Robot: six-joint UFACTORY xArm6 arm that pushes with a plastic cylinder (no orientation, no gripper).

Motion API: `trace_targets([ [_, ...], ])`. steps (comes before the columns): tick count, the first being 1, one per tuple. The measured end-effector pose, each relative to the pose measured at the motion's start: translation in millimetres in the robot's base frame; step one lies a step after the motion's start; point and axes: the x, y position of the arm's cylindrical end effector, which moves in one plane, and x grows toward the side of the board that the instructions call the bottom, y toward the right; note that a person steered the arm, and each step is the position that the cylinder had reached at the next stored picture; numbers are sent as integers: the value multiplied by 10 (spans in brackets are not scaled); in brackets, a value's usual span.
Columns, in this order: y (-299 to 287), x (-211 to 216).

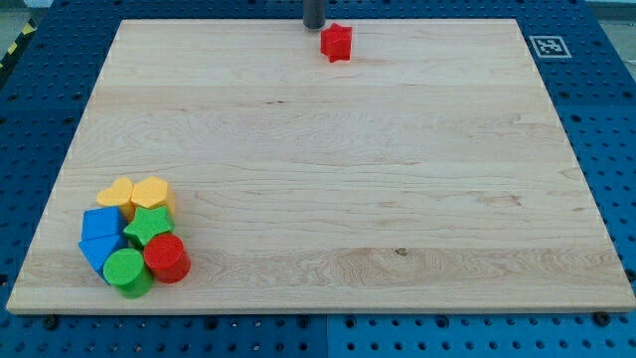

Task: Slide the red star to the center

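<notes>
Red star (pixel 337 42) sits near the view's top edge of the wooden desk (pixel 328 179), a little right of the middle line and well apart from everything else. My tip (pixel 314 26) stands just beside it, up and to the view's left, seemingly not quite touching; this end effector is a plain rod with nothing to open or close, and it holds nothing. The star looks small, light and rigid, so it should slide easily on the smooth wood, though its points may make it spin if pushed off-centre. I judge the best contact is on its top side, square through its middle, driving it toward the view's bottom. A cluster of yellow, blue, green and red blocks (pixel 134 237) lies far off at bottom left.
</notes>
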Motion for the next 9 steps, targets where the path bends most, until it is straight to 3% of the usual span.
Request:
trace_targets([
  [4, 682, 613],
  [6, 740, 1035],
  [9, 236, 792],
])
